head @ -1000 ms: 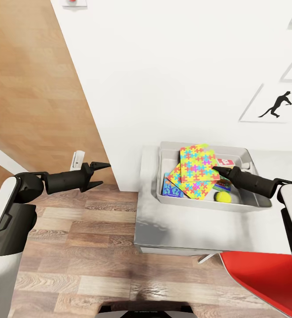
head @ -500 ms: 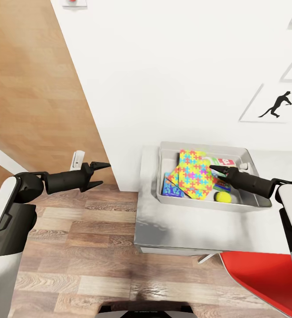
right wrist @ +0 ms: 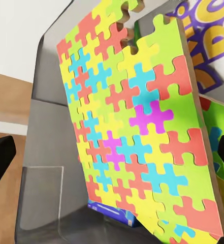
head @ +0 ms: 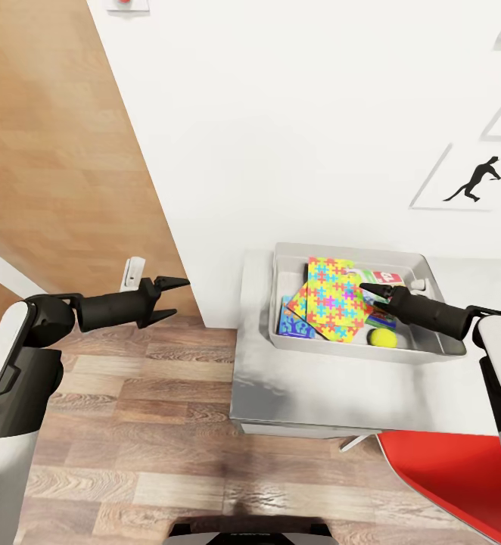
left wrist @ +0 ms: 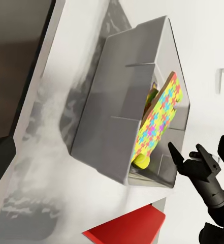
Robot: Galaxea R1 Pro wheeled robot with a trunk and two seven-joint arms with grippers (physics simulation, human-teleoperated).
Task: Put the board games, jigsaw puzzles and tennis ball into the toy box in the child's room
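Nearest me, the black left gripper [head: 173,298] hangs over the wood-plank floor [head: 129,424], its fingers spread and empty. Beyond it stands the pale grey-white table [head: 318,390] carrying the shallow silvery-grey toy box [head: 353,353]. Inside lie a small yellow-green tennis ball [head: 383,337], a blue printed board game [head: 292,324] and two multicoloured jigsaw puzzle sheets [head: 334,299]. The black right gripper [head: 368,292] sits at the upper sheet's edge, jaws parted; whether it touches the sheet is unclear.
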